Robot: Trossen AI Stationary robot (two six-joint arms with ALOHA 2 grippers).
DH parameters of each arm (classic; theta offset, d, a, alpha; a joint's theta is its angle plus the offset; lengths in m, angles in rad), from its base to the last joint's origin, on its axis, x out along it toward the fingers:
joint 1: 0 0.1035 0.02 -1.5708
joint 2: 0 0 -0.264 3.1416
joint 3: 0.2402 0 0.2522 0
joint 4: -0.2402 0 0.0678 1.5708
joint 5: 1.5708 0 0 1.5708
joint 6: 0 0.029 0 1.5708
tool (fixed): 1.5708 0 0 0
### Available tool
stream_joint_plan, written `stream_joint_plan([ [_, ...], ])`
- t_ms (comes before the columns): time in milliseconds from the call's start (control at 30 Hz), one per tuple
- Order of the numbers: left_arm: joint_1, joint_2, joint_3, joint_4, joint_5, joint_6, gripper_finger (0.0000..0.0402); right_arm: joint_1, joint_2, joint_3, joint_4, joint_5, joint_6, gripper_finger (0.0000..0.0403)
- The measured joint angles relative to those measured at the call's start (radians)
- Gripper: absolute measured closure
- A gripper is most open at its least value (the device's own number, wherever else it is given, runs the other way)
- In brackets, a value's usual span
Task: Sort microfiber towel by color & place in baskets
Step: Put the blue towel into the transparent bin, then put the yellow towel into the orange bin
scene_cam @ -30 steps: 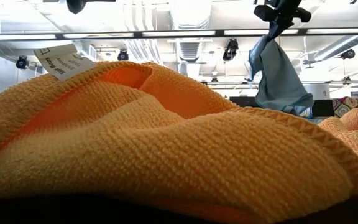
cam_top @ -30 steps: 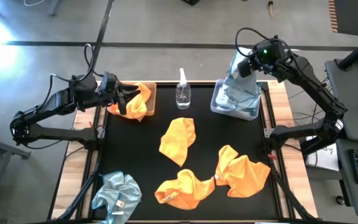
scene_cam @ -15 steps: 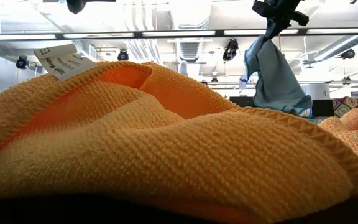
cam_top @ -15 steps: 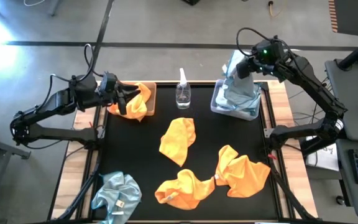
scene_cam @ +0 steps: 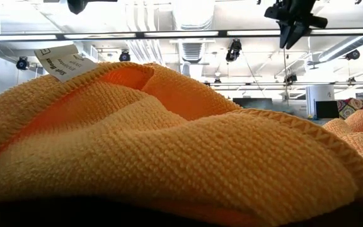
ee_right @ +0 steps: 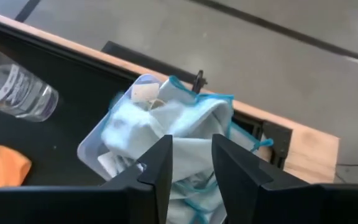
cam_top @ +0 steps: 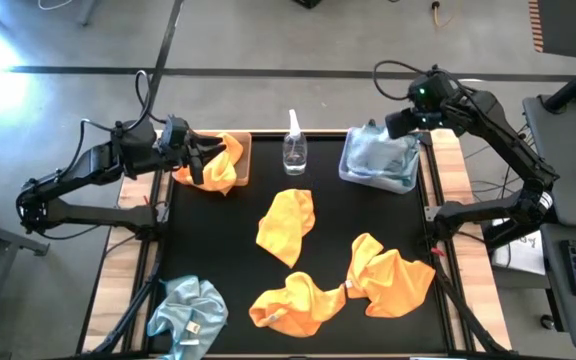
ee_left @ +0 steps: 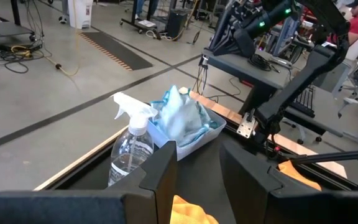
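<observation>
Right claw (cam_top: 400, 124) hangs open and empty above the grey-blue basket (cam_top: 348, 166) at far right, pale blue towels (cam_top: 380, 157) heaped inside; left claw (cam_top: 196, 163) open over the orange towel (cam_top: 220, 167) in the tan basket (cam_top: 245, 150)

orange towel (scene_cam: 169, 151) filling the low view (table hidden); tag print illegible

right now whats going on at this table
Two robot arms are sorting cloths by colour. The right gripper hangs open and empty above the plastic bin, where pale blue cloths are piled. The left gripper sits at the orange cloth in the brown bin. Three orange cloths and one blue cloth lie unsorted on the black mat, beside a spray bottle.
</observation>
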Motion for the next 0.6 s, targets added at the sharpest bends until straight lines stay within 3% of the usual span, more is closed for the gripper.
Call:
stream_joint_plan([
  [400, 0.0, 0.0, 0.0, 0.025, 0.0, 0.032, 0.0294, 0.0, 0.0, 0.0, 0.046, -0.023, 0.033, 0.0292],
  [600, 0.0, -0.006, 0.0, 0.107, 0.003, 0.139, 0.0294, 0.007, 0.0, 0.001, 0.18, -0.207, -0.016, 0.0302],
])
